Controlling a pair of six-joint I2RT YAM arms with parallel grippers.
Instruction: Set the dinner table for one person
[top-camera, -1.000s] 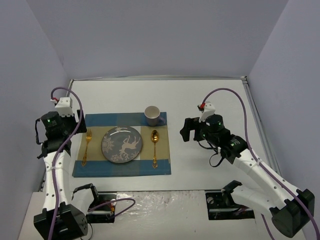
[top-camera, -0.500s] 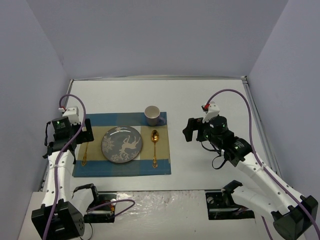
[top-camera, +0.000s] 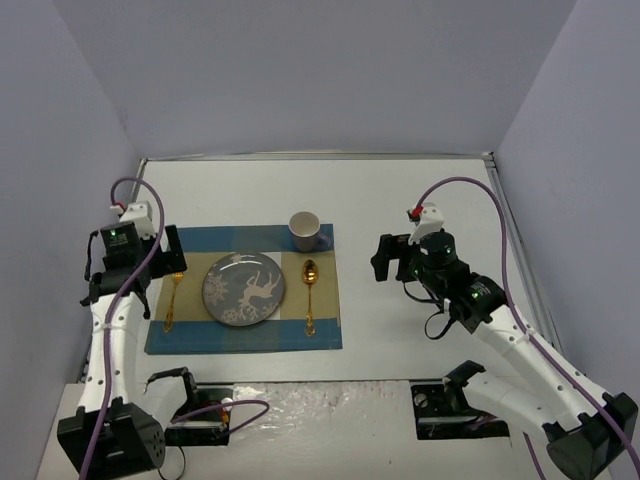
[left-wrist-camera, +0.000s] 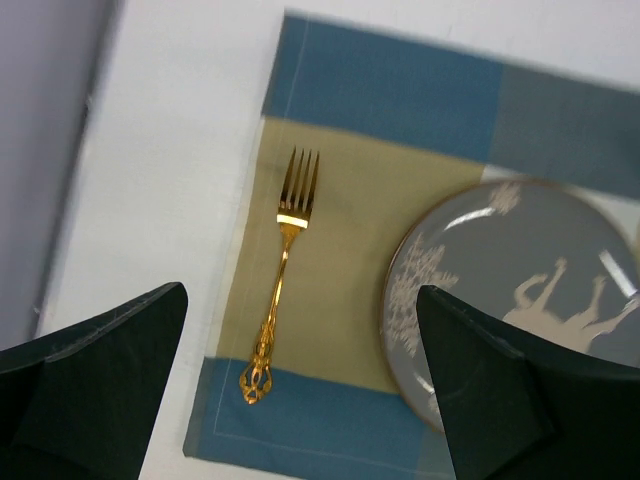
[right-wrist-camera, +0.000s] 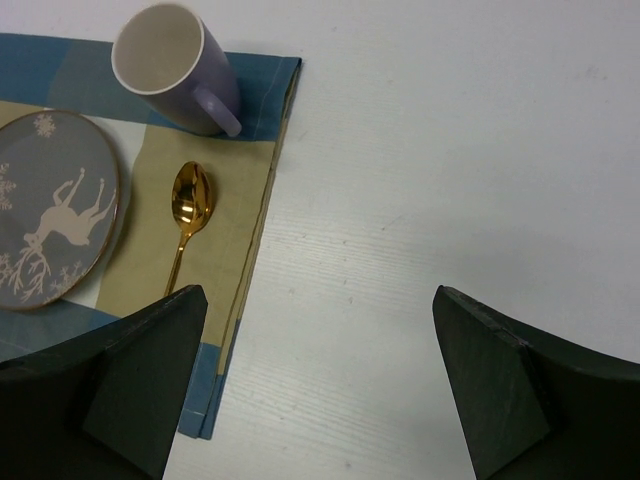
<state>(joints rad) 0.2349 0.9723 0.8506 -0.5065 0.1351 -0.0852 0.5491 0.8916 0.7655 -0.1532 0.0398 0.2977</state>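
On the white dinner table (top-camera: 420, 200) lies a blue-and-tan checked placemat (top-camera: 245, 335). On it are a grey plate with a white deer (top-camera: 244, 289), a gold fork (top-camera: 172, 297) to its left, a gold spoon (top-camera: 310, 295) to its right and a lavender mug (top-camera: 305, 231) at the far right corner. My left gripper (top-camera: 158, 268) hovers open and empty above the fork (left-wrist-camera: 283, 270), with the plate (left-wrist-camera: 520, 300) at its right finger. My right gripper (top-camera: 385, 260) hovers open and empty over bare table (right-wrist-camera: 450, 150), just right of the placemat's edge (right-wrist-camera: 235, 200), the spoon (right-wrist-camera: 185, 215) and the mug (right-wrist-camera: 170, 65).
Grey walls close the table in on the left, far and right sides. The arm bases and their cables sit at the near edge (top-camera: 330, 400). Bare white tabletop lies right of the placemat and behind it.
My left wrist swung in over the fork's side of the placemat, then drew back a little. My right gripper drifted slightly right. Nothing on the placemat moved.
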